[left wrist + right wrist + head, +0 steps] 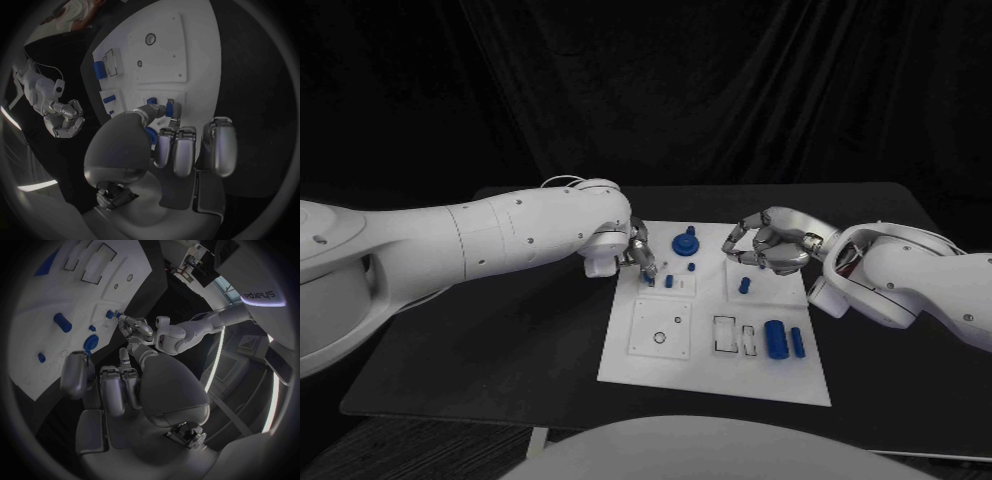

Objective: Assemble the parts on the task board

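While the left hand (635, 252) pinched a small blue peg (169, 106) at the task board's (711, 375) ten o'clock, a tilt risked jamming; the right hand (770, 243) hovered curled, empty.

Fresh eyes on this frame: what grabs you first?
The white task board stands out mid-table against the black, with blue parts dotted over it, the largest a thick cylinder at the near right. The left hand has its fingertips down at small blue pegs on the board's far left. The right hand hovers curled over the far right.
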You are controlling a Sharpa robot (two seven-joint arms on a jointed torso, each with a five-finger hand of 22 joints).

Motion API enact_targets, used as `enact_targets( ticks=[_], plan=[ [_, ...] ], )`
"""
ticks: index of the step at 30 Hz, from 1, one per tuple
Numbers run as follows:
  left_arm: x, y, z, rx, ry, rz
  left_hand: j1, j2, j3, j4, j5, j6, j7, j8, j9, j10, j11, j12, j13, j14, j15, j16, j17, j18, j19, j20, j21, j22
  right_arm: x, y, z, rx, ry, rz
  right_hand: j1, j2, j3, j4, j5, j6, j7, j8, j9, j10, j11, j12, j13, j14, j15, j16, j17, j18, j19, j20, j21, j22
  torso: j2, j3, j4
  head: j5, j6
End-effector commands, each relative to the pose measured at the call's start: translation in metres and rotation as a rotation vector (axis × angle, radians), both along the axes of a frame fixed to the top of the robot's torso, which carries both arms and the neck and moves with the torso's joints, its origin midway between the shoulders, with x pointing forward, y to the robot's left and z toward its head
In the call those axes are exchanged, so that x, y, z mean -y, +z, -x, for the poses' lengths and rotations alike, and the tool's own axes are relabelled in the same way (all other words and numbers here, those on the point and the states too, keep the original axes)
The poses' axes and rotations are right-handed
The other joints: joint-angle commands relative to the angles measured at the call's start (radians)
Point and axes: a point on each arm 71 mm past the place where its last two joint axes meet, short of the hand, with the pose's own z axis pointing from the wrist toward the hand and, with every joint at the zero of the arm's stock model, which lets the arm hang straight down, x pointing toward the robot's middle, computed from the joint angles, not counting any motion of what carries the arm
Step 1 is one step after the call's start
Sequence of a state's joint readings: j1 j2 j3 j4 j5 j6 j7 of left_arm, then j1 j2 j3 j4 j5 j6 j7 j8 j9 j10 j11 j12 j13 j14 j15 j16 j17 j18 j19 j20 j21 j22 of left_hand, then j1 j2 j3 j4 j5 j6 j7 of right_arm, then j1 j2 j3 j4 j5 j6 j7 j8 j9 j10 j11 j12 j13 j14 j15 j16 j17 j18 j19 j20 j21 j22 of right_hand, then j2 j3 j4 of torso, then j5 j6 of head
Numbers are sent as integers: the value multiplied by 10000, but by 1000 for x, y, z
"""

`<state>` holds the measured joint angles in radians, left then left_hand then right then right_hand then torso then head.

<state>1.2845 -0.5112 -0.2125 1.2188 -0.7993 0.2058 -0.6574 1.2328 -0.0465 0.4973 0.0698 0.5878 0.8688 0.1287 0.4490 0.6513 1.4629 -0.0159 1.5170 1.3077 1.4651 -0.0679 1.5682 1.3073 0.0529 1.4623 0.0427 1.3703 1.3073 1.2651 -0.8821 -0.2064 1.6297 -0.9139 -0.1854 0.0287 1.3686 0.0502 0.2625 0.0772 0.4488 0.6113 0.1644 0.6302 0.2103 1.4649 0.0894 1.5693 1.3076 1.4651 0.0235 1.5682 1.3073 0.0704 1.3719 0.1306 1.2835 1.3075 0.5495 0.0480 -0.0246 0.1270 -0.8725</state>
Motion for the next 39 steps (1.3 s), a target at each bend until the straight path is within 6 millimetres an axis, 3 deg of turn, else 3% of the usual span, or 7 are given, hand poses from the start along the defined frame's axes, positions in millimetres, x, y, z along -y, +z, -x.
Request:
enact_targets(
  ticks=[1, 39],
  plan=[
    [2, 0, -1, 166, 120, 345, -26, 110, 531, -589, -53, 662, -682, -22, 395, 681, -48, -31, 2030, 1057, -44, 26, 2635, -44, 109, -43, -64, 1942, 0, -2, 1, -82, -3, 106, 58, 25, 67, 2, 50, 78, -3, -62, -16, 1059, -15, 15, 2632, 1056, -9, 26, 2635, 102, -57, 8, -45, 1495, 6, -1, -8, 2, -2],
    [1, -10, 4, -200, 3, 224, -87, 201, 479, -671, -391, 626, -636, -195, 420, 530, -1, -239, 1831, 1057, -1, 26, 2635, 7, -6, -8, -322, 1870, 1, -5, 1, -154, -2, 121, 89, 28, 114, -22, 124, 103, -5, -54, -34, 1059, -19, 15, 2632, 1056, -13, 26, 2635, 115, -90, 2, -109, 1472, 10, 0, 22, -9, -2]
  ],
)
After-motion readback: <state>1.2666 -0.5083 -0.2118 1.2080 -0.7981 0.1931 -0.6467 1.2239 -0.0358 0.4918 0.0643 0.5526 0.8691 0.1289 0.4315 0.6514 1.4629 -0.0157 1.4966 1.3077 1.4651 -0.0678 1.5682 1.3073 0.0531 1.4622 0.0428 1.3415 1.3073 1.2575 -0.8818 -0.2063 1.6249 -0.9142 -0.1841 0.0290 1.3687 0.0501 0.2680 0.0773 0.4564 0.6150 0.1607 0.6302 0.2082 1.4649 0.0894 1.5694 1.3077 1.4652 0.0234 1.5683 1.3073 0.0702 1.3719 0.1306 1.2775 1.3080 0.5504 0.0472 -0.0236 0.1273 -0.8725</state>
